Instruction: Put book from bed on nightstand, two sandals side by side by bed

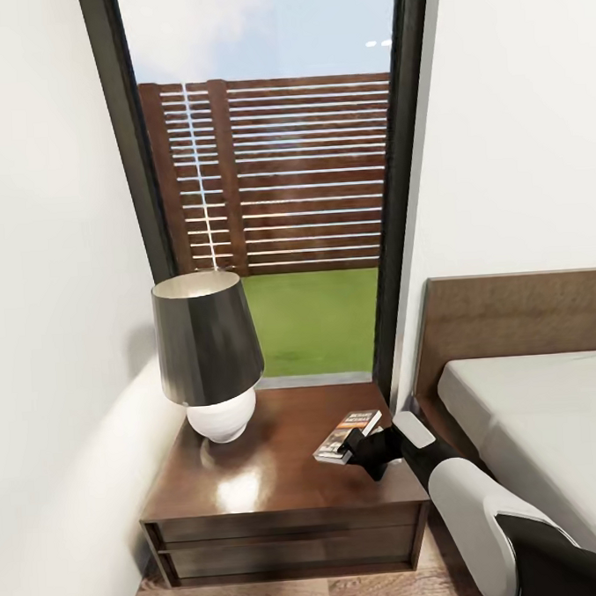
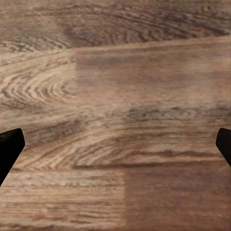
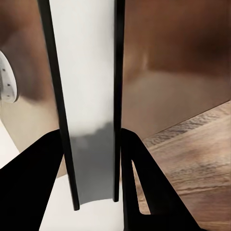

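Note:
The book [image 1: 349, 434], dark with an orange band, lies tilted over the right part of the nightstand [image 1: 256, 481], close to its glossy top. My right gripper [image 1: 357, 454] is shut on the book's near end. In the right wrist view the book [image 3: 86, 96] stands edge-on, pale pages between dark covers, pinched between the two black fingers [image 3: 43, 183]. I cannot tell whether the book touches the top. The bed [image 1: 543, 415] with its brown headboard lies to the right. My left gripper [image 2: 115, 149] is open over the wood floor. The sandals are out of view.
A lamp [image 1: 209, 356] with a dark shade and white round base stands on the nightstand's back left. Behind it a tall dark-framed window [image 1: 283, 202] shows grass and a slatted fence. White walls close in on the left and behind the bed.

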Controlling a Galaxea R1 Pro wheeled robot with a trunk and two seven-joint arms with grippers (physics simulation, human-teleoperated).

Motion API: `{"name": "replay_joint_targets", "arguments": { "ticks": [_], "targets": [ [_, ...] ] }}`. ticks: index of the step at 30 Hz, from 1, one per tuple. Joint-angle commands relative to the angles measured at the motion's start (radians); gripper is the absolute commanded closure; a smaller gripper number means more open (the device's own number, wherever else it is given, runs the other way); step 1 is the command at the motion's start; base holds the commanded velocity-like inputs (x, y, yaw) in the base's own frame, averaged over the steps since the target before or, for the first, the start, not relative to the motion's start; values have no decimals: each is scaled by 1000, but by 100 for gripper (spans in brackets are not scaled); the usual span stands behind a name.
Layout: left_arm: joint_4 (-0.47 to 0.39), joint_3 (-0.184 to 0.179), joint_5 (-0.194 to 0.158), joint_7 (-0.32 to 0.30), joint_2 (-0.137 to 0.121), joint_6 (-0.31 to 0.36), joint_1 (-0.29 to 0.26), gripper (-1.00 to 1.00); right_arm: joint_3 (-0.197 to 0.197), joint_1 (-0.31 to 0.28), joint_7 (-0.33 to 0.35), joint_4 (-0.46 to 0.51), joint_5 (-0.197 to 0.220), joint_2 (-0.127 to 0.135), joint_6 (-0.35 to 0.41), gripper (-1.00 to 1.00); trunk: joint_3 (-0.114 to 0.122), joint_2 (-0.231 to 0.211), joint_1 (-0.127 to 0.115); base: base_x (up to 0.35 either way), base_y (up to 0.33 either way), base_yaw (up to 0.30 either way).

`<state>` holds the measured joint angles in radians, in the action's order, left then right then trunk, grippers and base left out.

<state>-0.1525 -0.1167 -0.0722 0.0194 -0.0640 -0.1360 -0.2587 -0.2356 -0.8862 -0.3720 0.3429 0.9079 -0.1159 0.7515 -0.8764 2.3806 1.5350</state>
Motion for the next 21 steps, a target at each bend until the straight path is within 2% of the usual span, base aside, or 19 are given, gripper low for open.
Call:
{"name": "replay_joint_targets", "arguments": {
  "ticks": [1, 11, 18, 21],
  "targets": [
    [1, -8, -8, 2, 0, -3, -1, -100, -4, 0, -11, 2, 9, -1, 1, 100, -1, 0, 0, 0, 0, 0],
    [1, -9, -8, 2, 0, -4, -1, -100, -4, 0, -11, 2, 9, -1, 1, 100, -1, 0, 0, 0, 0, 0],
    [1, -9, -8, 2, 0, -4, -1, -100, -4, 0, -12, 2, 9, -1, 1, 100, -23, 49, 27, 0, 0, 0],
    [1, -9, -8, 2, 0, -4, -1, -100, -4, 0, -12, 2, 9, -1, 0, 100, -23, 49, 27, 0, 0, 0]
  ]
}}
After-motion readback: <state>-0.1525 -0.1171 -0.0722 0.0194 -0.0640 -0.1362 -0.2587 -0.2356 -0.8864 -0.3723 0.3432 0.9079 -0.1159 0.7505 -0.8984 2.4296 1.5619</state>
